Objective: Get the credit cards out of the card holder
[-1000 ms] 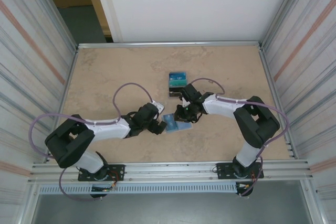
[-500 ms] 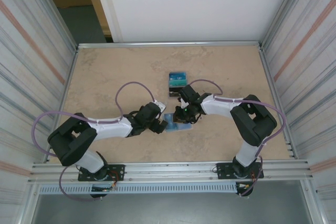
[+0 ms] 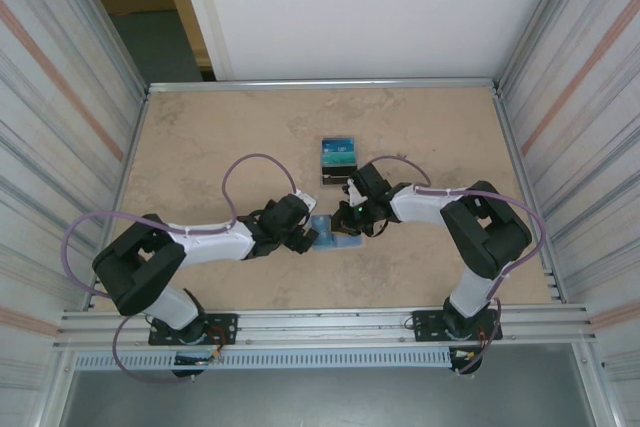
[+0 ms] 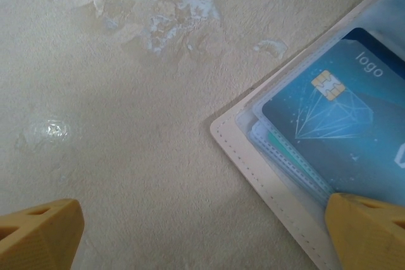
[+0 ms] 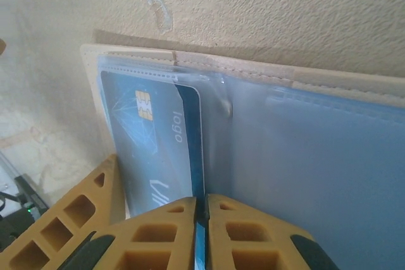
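Our right gripper (image 5: 200, 235) is pinched nearly shut on the thin edge of a blue card (image 5: 158, 150) that sits in the clear pocket of the holder (image 5: 253, 71); the holder lies open and flat near the middle of the table (image 3: 200, 137), between the two arms; our left gripper (image 4: 202, 238) stands wide, one finger (image 4: 370, 232) over the holder's stitched rim, though we cannot tell whether it presses there; cards (image 3: 339, 154) in a case stand just beyond the holder, toward the far edge. We judge the card light, stiff and slick, thin enough to slip from the pads; the pocket film looks soft and may cling or lift with it; the hold belongs on the exposed edge, well onto the card, drawing it out through the pocket's mouth with the holder pinned at its rim, else the whole holder may slide.
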